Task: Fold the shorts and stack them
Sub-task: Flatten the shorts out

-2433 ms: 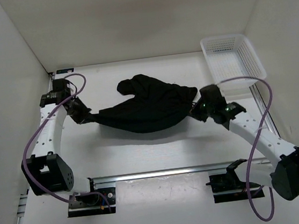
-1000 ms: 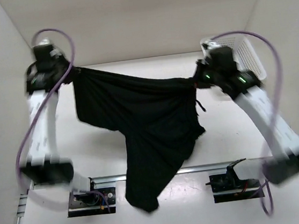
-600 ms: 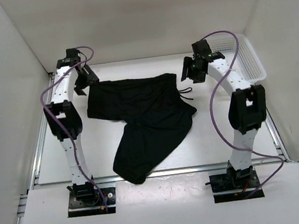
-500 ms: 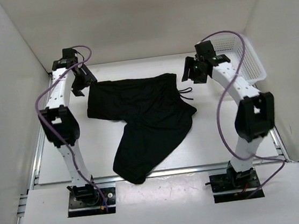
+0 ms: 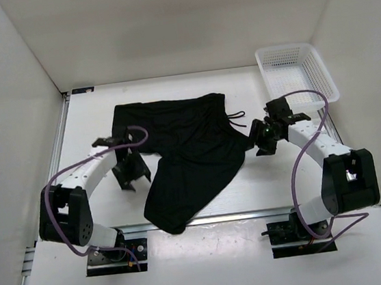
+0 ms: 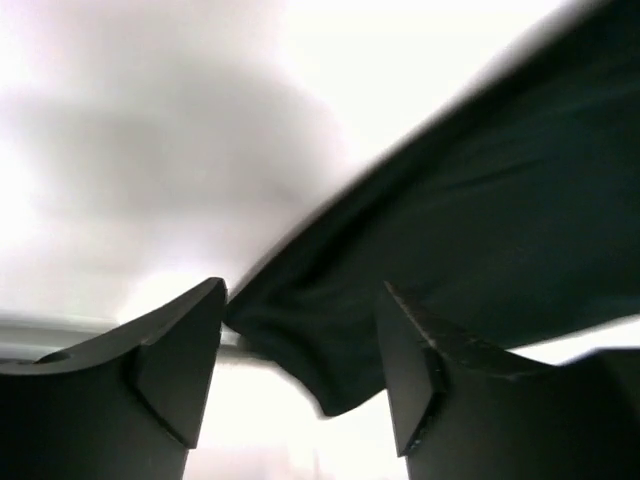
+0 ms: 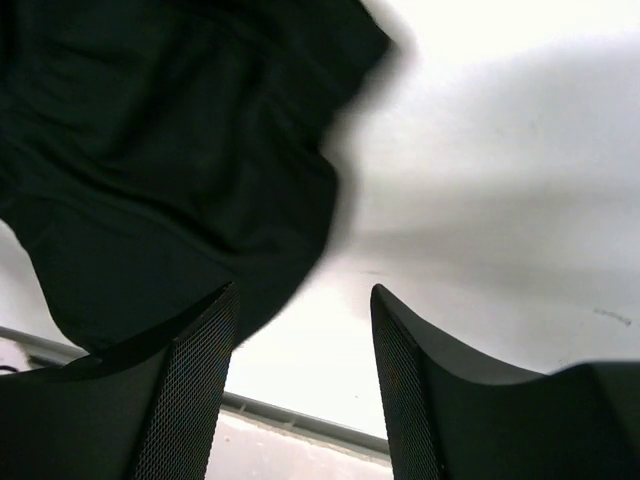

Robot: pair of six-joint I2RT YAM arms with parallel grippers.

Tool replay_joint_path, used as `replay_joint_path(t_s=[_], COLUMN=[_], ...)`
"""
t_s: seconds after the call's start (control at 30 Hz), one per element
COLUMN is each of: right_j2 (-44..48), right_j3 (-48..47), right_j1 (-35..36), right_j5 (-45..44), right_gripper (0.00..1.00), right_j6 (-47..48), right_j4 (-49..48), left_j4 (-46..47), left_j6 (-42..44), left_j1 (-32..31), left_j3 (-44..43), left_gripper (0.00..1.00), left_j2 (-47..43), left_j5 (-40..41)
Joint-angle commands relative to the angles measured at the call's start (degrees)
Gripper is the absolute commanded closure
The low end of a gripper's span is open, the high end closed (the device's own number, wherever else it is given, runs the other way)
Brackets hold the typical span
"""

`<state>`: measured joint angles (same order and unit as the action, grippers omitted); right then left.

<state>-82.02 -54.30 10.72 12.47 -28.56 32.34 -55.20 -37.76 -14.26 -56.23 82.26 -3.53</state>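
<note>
Shorts [image 5: 188,149] spread flat at table centre, waistband toward 2 o'clock, one leg trailing to 7 o'clock; this layout likely suits a fold across the middle. Left gripper [image 5: 127,177] at the cloth's 9 o'clock edge and right gripper [image 5: 260,141] at its 3 o'clock edge, both with jaws apart and holding nothing, apparently placed to take opposite edges. Basket [image 5: 320,73] at 1 o'clock, apart. Black fabric hides creases and the second leg's outline; both wrist views are blurred.

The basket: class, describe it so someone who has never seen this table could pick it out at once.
Start at the white table, seen from above, and go to its far right corner. There sits the basket: a white rectangular mesh tray, unlike the black shorts spread mid-table.
</note>
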Motion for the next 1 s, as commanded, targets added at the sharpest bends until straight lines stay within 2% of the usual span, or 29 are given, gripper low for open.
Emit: replay_joint_path(t_s=[0.0, 0.13, 0.33, 0.4, 0.47, 0.5, 0.57, 0.6, 0.67, 0.83, 0.97], right_j2=[-0.7, -6.2, -14.6, -17.3, -17.9, -17.9, -17.9, -17.2, -15.3, -8.8, -5.8], right_j3=[2.0, 1.4, -2.8, -3.4, -3.9, -3.9, -5.1, -5.1, -5.1, -4.5, -4.0], right_j1=[-2.5, -3.0, -3.0, -3.0, -3.0, -3.0, -3.0, -3.0, -3.0, -3.0, -3.0], right_j5=[4.7, 5.3, 7.4, 8.3, 9.2, 9.2, 8.5, 8.5, 7.2, 4.6, 4.1], right_gripper=[0.40, 0.37, 0.37, 0.43, 0.55, 0.76, 0.95, 1.00, 1.00, 1.00, 1.00], right_j6=[-2.5, -2.5, -4.3, -4.3, -4.8, -4.8, -4.8, -4.8, -4.1, -3.0, -3.0], right_j4=[-6.7, -11.0, -15.8, -16.8, -18.3, -18.3, -17.1, -17.0, -15.6, -12.4, -11.9], left_j4=[2.9, 4.2, 6.7, 7.5, 7.5, 8.0, 8.0, 7.2, 4.9, -10.4, -12.7], left_j6=[-6.0, -10.6, -14.0, -14.5, -14.5, -14.5, -14.5, -14.5, -14.5, -14.1, -8.7], left_j1=[-1.6, -5.6, -8.1, -8.2, -8.2, -8.2, -8.2, -8.2, -7.5, -5.1, 0.3], left_j3=[6.2, 12.1, 15.9, 16.6, 17.1, 17.1, 17.1, 16.4, 15.0, 2.2, -8.7], left_gripper=[0.24, 0.19, 0.19, 0.24, 0.34, 0.53, 0.85, 0.90, 0.90, 0.90, 0.90], left_j2=[-2.9, -2.9, 1.8, 2.6, 3.9, 4.7, 5.3, 5.3, 2.7, -4.8, -5.0], left_j5=[-4.3, -6.1, -5.4, -5.4, -4.7, -4.7, -4.2, -4.2, -2.5, 7.2, 10.5])
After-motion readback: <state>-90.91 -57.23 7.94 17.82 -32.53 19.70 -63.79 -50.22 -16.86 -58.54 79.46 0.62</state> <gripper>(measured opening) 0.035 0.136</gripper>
